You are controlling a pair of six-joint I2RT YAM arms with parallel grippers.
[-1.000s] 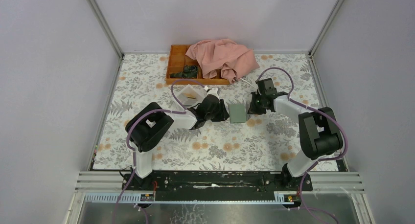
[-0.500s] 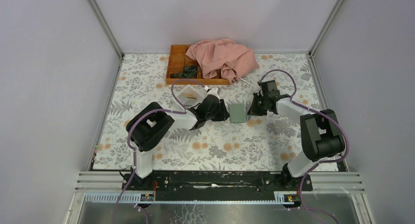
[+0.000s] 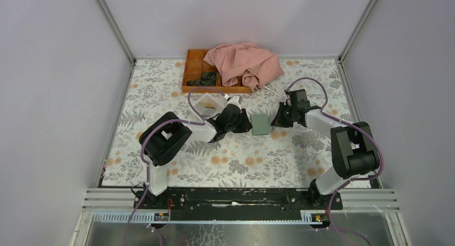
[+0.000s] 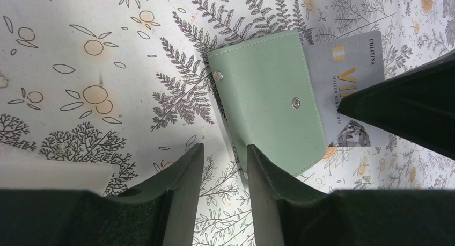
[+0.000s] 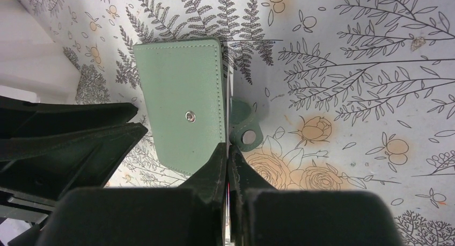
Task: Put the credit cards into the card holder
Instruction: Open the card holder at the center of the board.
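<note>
Insertion of a card looks to be the step in hand. The card holder [image 4: 265,101] lies folded on the counter [image 3: 241,160], about midway between the left and right edges and somewhat nearer the far edge, with a claw on each side of it. The right claw [image 5: 229,149] is pinched almost together on a thin pale sliver, which I take to be the edge of the greyish credit card [image 4: 349,79] standing against the holder's right-hand edge. The left claw [image 4: 224,149] is slightly parted and grips nothing; one finger sits at the holder's left edge, probably as a brace. The next move calls for the card's edge to find the slot and slide in level while the left claw stops the holder from skating away. The unsnapped tab [image 5: 244,130] beside the right fingers could get in the way. The left wrist view shows the card's printed face and how much of it is outside the holder; the right wrist view shows it only edge-on but reveals the tab. All three views take in part of the white box [image 3: 206,102] behind the left claw, but only the top view takes in the orange tray [image 3: 194,69] and pink cloth [image 3: 244,63] at the far edge. No other cards show anywhere.
</note>
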